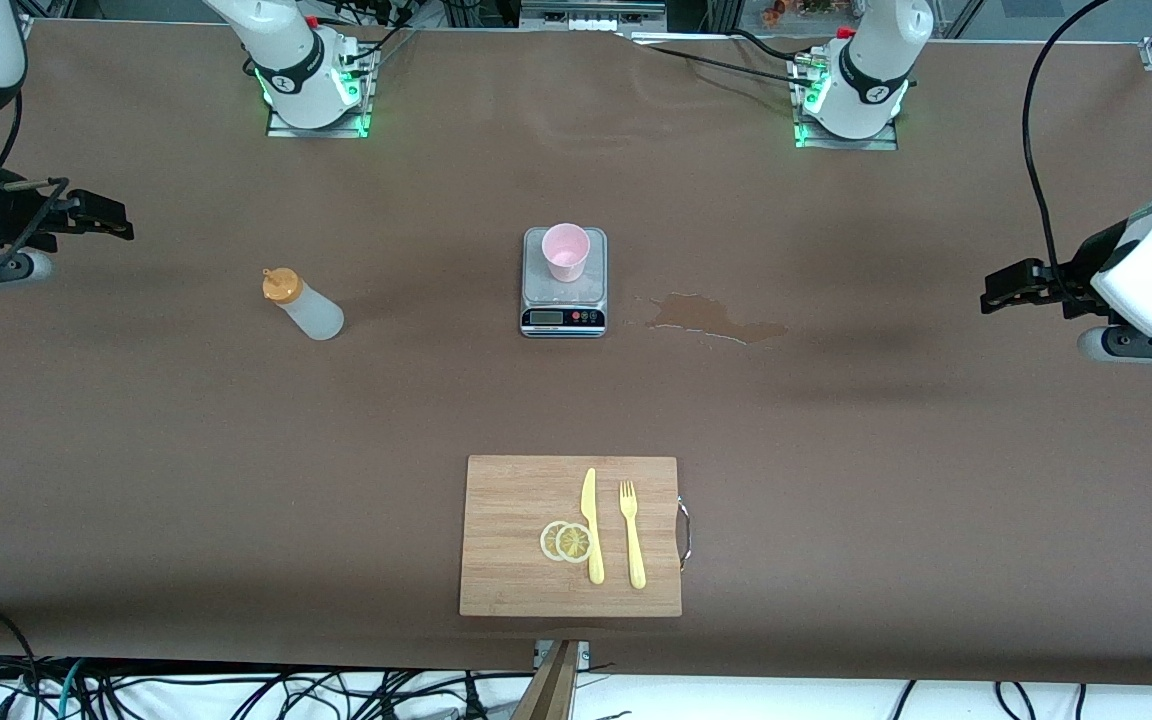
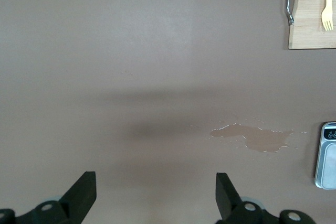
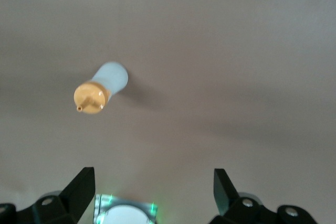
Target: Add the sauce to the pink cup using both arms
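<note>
The right claw (image 1: 121,222) hangs in the air over the right arm's end of the brown counter (image 1: 886,450). Its two black fingers (image 3: 81,190) are spread wide and hold nothing. This arm is moving.

Next comes the sauce (image 1: 302,304), a small whitish bottle with an orange cap. It stands on the counter by itself, between the right claw and the cup, and nothing touches it.

In the middle sits a little grey scale (image 1: 563,318). The pink cup (image 1: 566,251) stands upright on top of it.

Nearer to the front camera lies a wooden cutting board (image 1: 506,530). On it are two round lemon slices (image 1: 566,541), a yellow knife (image 1: 592,524) just beside them and a yellow fork (image 1: 631,533) next to the knife.

Beside the scale, toward the left arm's end, there is a wet spill (image 1: 718,318) on the counter.

The left claw (image 1: 994,296) hangs over the left arm's end of the counter. Its fingers (image 2: 84,192) are wide apart too, with nothing in them
</note>
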Robot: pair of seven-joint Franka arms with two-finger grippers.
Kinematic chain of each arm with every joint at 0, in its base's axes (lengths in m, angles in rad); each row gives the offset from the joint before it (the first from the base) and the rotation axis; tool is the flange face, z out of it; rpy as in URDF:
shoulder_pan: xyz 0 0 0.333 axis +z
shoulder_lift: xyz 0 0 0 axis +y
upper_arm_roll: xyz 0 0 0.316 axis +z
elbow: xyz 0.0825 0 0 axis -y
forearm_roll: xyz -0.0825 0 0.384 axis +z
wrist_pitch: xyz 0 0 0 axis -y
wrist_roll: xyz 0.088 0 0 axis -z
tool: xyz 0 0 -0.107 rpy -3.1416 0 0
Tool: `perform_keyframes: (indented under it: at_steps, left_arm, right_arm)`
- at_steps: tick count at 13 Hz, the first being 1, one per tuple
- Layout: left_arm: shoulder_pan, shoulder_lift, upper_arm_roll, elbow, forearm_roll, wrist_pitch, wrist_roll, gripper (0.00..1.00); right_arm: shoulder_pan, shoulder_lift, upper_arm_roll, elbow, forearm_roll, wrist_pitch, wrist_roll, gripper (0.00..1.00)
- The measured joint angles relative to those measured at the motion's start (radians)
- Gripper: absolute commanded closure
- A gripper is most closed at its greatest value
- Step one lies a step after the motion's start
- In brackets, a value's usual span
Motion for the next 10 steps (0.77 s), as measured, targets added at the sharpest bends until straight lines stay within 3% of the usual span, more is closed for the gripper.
perform_keyframes:
  at_steps: [3,7,10]
  left_arm:
    - [0.001,0.002,0.001,0.016,0.000,0.000,0.000,0.00]
    - [-0.001,0.004,-0.002,0.019,0.000,0.000,0.000,0.00]
    - [-0.001,0.004,-0.002,0.020,0.000,0.000,0.000,0.00]
  right_arm:
    - [-0.010,-0.044,0.005,-0.009,0.002,0.103,0.002,0.00]
    - [-0.022,-0.084,0.062,0.015,0.022,-0.005,0.252,0.00]
    - [-0.027,-0.067,0.070,0.041,0.023,-0.006,0.277,0.00]
